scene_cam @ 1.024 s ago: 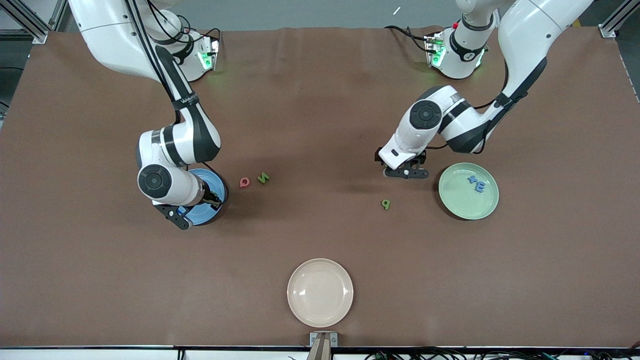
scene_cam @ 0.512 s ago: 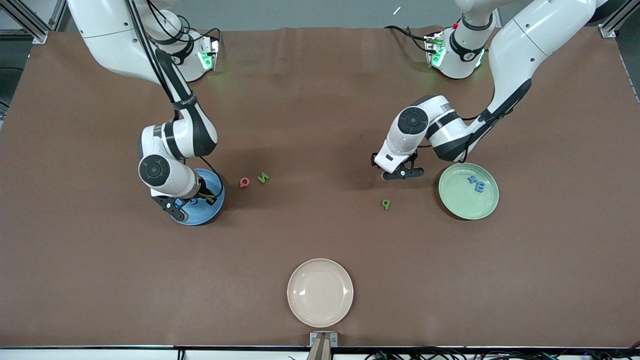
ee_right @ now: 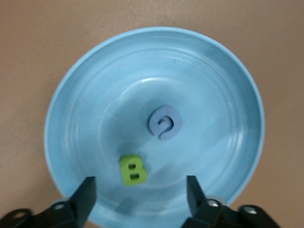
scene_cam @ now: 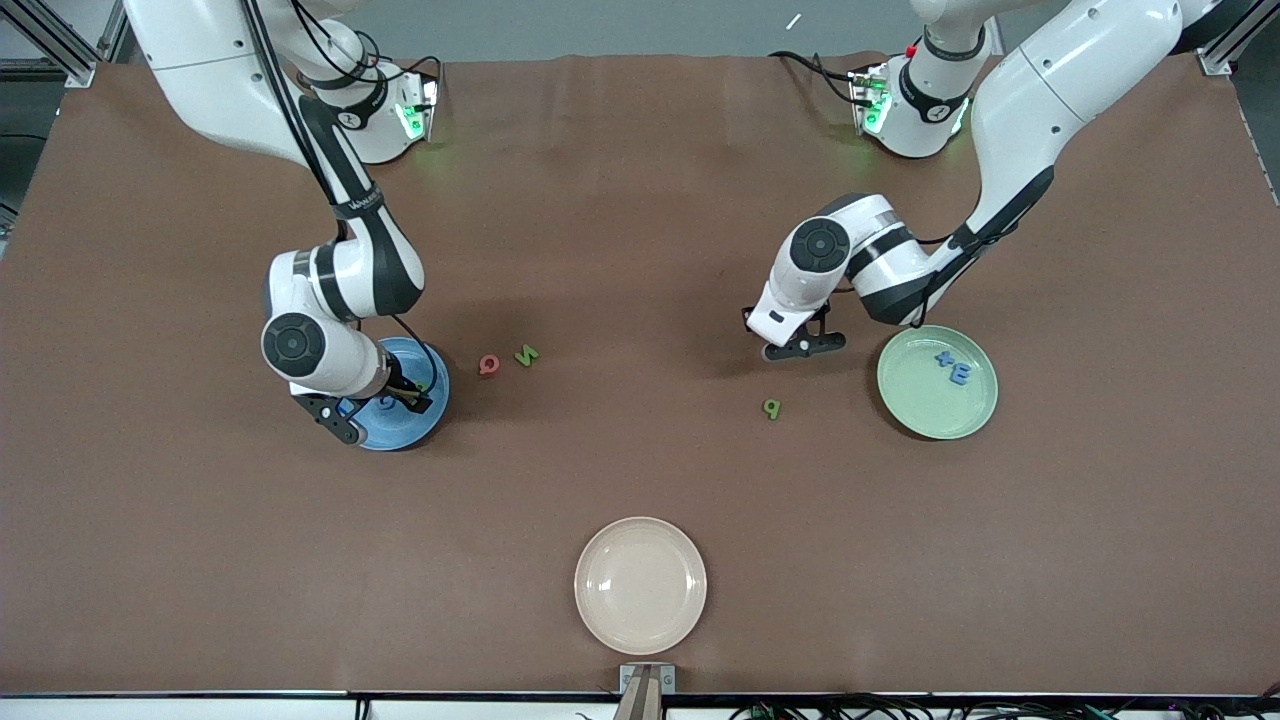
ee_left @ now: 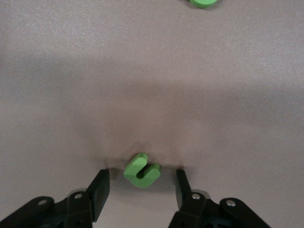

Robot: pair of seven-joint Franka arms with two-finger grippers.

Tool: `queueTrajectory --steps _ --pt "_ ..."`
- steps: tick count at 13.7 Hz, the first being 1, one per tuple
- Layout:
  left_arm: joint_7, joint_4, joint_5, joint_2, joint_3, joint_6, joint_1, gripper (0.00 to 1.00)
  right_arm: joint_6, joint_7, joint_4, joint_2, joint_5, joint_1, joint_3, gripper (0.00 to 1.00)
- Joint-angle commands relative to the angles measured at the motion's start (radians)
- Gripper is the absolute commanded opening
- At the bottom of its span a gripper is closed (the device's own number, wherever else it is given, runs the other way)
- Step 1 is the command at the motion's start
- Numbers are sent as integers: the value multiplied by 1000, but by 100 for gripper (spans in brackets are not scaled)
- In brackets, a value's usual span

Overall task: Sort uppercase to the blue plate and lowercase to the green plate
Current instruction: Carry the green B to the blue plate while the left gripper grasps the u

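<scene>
Jaws wide open on both: left gripper [ee_left: 141,187] straddling the green n [ee_left: 141,170], right gripper [ee_right: 141,195] over the blue plate [ee_right: 85,99], green B [ee_right: 132,170] between them.

Brown table [scene_cam: 640,220] carried three plates. Blue plate [scene_cam: 425,420] lay under the right gripper [scene_cam: 375,408]; green plate [scene_cam: 920,410] held blue x [scene_cam: 943,357] and blue three-pronged piece [scene_cam: 959,374]. Cream plate [scene_cam: 640,585] lay nearest the camera. Red Q [scene_cam: 488,365], green N [scene_cam: 526,354], green p-like letter [scene_cam: 771,408] lay loose. Left gripper [scene_cam: 803,347] hung beside the green plate.

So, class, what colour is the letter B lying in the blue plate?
Green B, clearest in the right wrist view.
</scene>
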Motion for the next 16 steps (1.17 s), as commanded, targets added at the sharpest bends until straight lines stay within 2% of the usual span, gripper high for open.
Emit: queueTrajectory --steps 1,5,6,10,13,16 --pt "-29 2 39 10 7 5 -5 57 -72 99 45 -27 11 -6 18 100" --pt "-29 6 74 12 20 6 -7 40 7 336 25 -22 37 72 20 100" --pt "-29 6 83 12 20 14 -5 38 33 370 20 -22 58 91 20 100" --pt "-27 10 105 10 39 31 -5 21 196 484 -78 -22 68 146 18 100" --pt "2 13 105 -5 36 31 15 19 216 524 -98 -21 68 169 18 100" --pt "97 13 102 -63 31 22 54 17 306 527 -150 -13 68 174 18 98"
